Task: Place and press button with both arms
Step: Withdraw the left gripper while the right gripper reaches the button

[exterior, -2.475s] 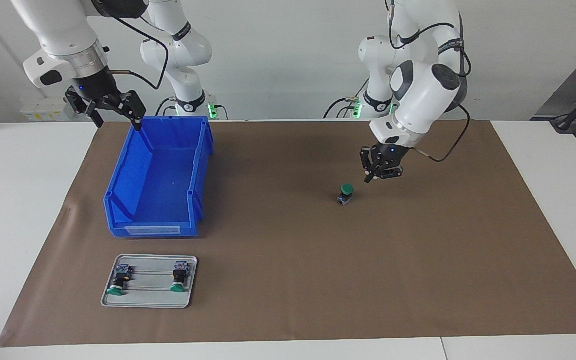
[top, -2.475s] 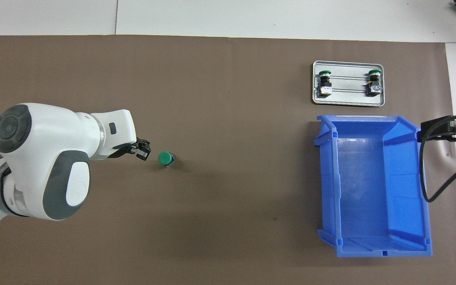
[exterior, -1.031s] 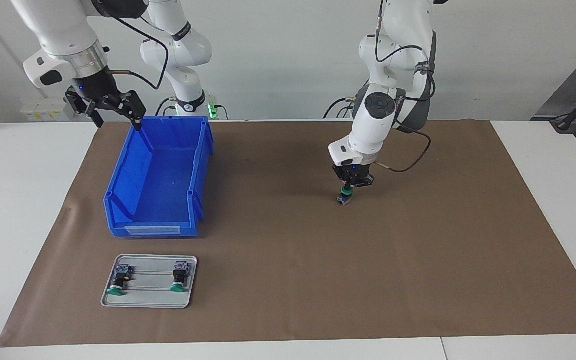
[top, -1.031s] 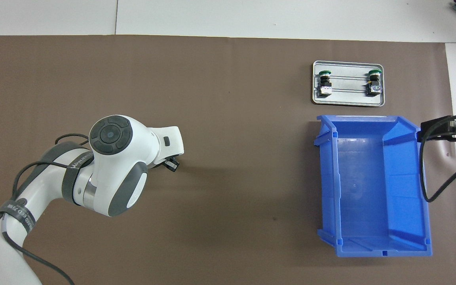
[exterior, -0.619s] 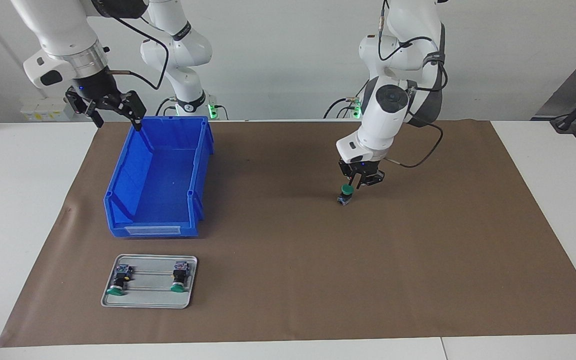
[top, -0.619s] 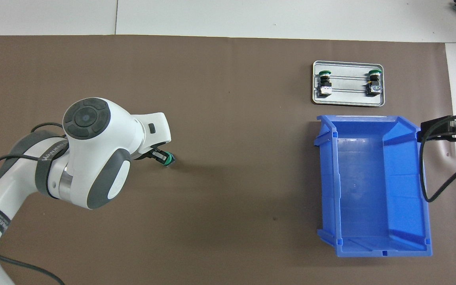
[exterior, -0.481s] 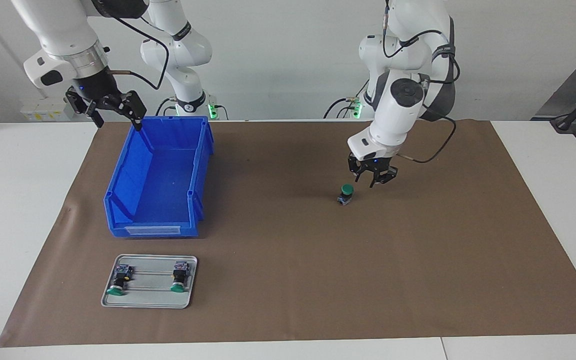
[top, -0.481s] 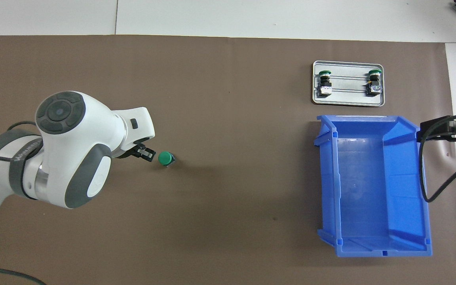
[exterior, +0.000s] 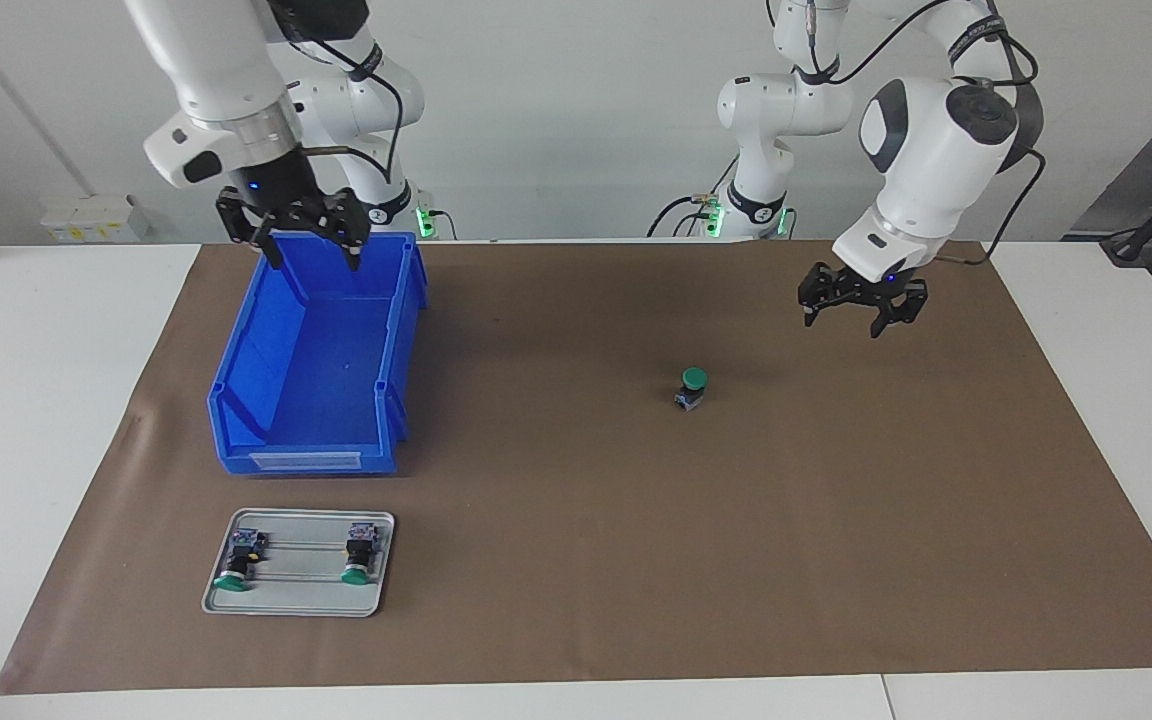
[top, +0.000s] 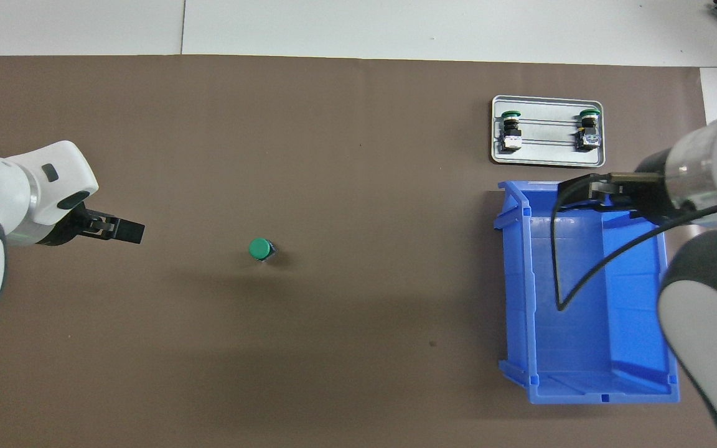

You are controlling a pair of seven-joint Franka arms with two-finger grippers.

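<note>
The left hand has lifted away from the button toward its own end of the counter, fingers now wide and empty. The button stands upright mid-mat, unmoved. The right hand, wide, has shifted over the blue bin.

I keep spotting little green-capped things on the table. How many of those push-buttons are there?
3. One green-capped push-button stands alone on the brown mat. Two more lie on the grey metal tray, beside the blue plastic bin. The bin looks empty.
</note>
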